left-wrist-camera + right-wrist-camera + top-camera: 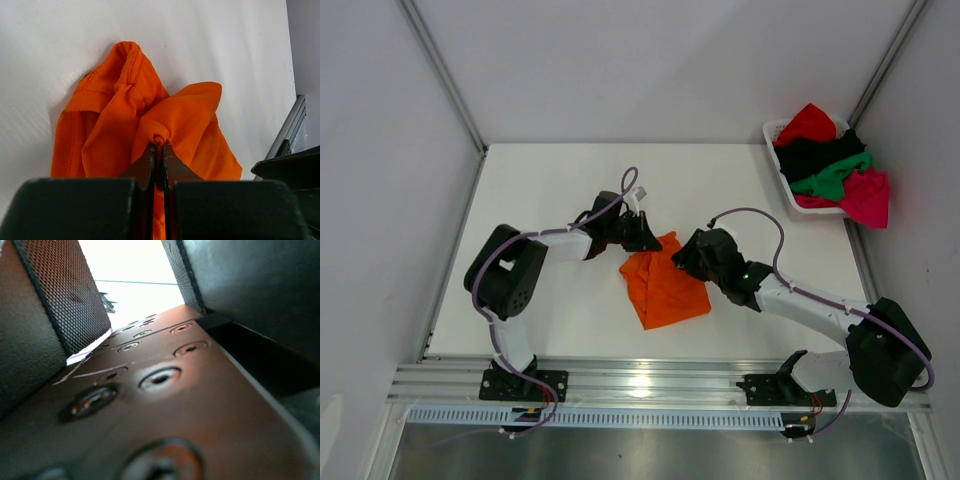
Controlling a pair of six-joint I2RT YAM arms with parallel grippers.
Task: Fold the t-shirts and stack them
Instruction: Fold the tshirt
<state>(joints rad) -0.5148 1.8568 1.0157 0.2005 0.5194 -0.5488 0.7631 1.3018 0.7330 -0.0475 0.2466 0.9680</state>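
A crumpled bright orange t-shirt [662, 287] lies in the middle of the white table [550, 190]. My left gripper [648, 238] is at its far edge and is shut on a pinched fold of orange cloth; in the left wrist view the left gripper [160, 142] has its jaws pressed together on the orange t-shirt [120, 125]. My right gripper [688, 258] hovers at the shirt's right far corner. In the right wrist view its meshed pads [65, 295] stand apart, and only bright white background shows between them. No cloth shows in that gap.
A white slatted basket [778, 135] stands at the back right corner. It holds a red t-shirt [807, 122], a black one [815, 153], a green one [835, 178] and a magenta-pink one [868, 197] that hangs over the rim. A metal rail [650, 385] runs along the near edge.
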